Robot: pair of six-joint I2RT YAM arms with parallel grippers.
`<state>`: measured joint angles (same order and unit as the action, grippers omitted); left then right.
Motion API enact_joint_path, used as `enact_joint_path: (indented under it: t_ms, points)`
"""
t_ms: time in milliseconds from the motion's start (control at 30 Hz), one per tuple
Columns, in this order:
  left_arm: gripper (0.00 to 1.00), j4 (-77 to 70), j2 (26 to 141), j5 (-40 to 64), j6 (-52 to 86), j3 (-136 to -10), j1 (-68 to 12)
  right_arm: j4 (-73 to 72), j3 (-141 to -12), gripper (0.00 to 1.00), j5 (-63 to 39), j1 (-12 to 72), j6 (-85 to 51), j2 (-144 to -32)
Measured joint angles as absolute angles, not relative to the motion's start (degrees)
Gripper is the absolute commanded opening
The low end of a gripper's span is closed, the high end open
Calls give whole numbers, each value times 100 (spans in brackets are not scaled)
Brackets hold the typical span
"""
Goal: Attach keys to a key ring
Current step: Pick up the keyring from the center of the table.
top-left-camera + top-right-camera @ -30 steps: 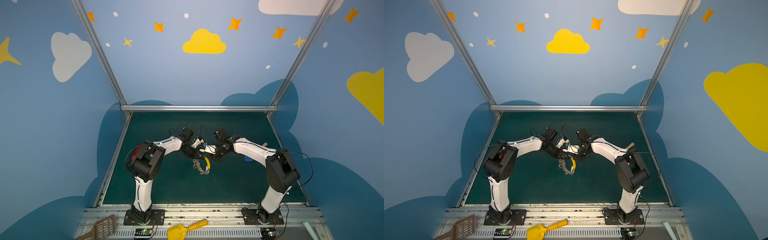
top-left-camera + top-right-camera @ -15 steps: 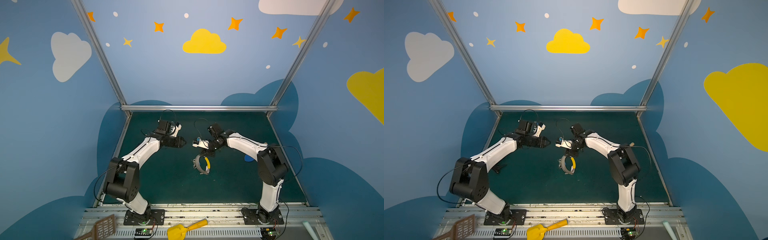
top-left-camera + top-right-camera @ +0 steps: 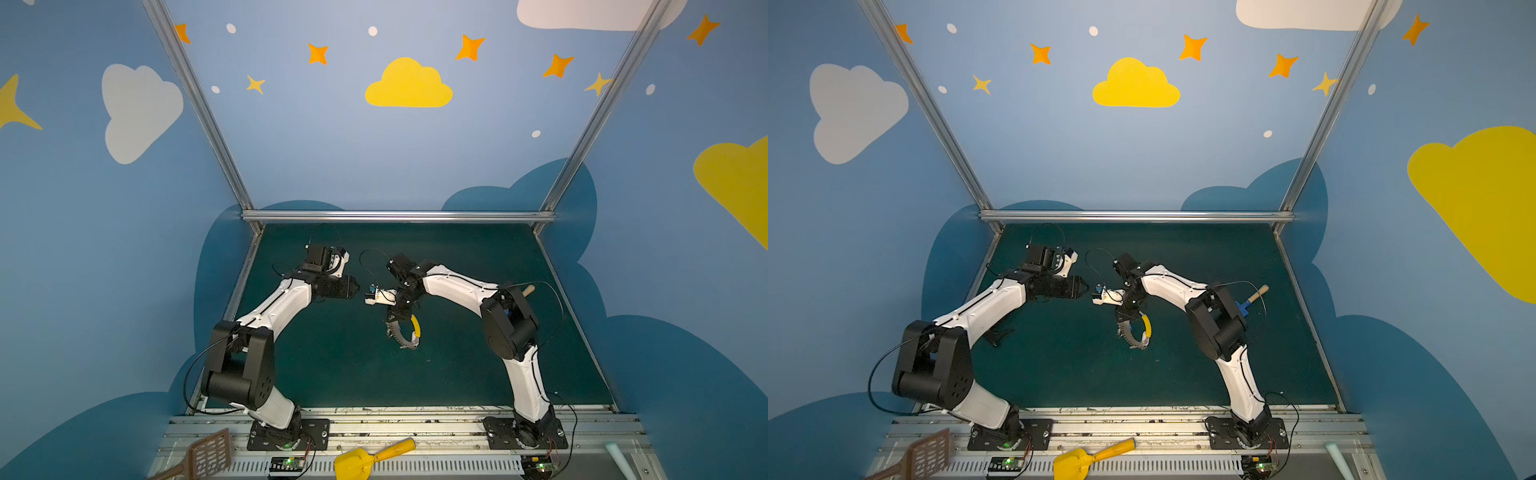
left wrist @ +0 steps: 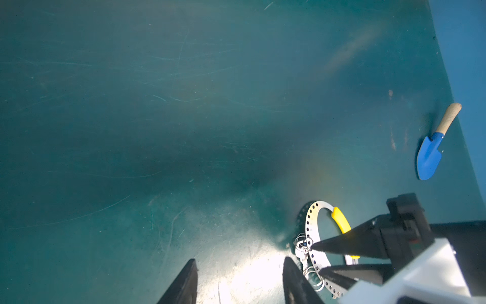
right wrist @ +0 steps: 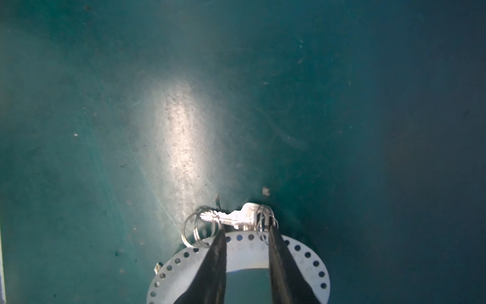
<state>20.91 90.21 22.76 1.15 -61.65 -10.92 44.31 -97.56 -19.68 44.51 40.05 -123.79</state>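
- Silver key lies right at the rim of the key ring, the big grey hoop with little holes. Thin split rings sit at both ends of the key and look hooked through the holes.
- So I think this key is on, or very nearly. I cannot see the links well enough to be sure.
- I cannot find a white fob in any picture. If one has to go on too, that part is left to do.
- The hoop is near the middle of the green counter, a bit to the right arm's side. Its yellow sleeve shows in both top views. I cannot tell if the hoop lies flat or is tipped up.
- The right claw is a little way open. Its two tips are at the hoop's band, one on each side of the key. I cannot tell if it is squeezing anything.
- The left claw is wide open and has nothing in it. It is near the hoop but not touching it.
- The right arm reaches in with its elbow up. Its wrist bends down, so the claw points at the hoop.
- The left arm stretches out over the counter. Its claw points sideways at the right claw, with a gap between them.
- A blue trowel with a wooden handle lies far off by the wall. It is not part of the job.
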Motion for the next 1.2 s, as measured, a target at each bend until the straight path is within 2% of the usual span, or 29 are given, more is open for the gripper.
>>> enact_joint_path:
  t_ms: [333, 533, 900, 1200]
  points:
    - [52, 2106, 9021, 2257, 36, -6108, -1087, 4689, -10012, 23, -1719, 4493, 4027, -12726]
    - [52, 2117, 9021, 2250, -8, -6108, -1087, 4742, -10138, 0, -1678, 4523, 4066, -12766]
    - [51, 2119, 9021, 2246, -30, -6086, -1076, 4650, -10025, 0, -1579, 4528, 4093, -12669]
    - [51, 1942, 8772, 2399, -89, -5688, -1085, 3942, -8770, 0, -1815, 4442, 3876, -11402]
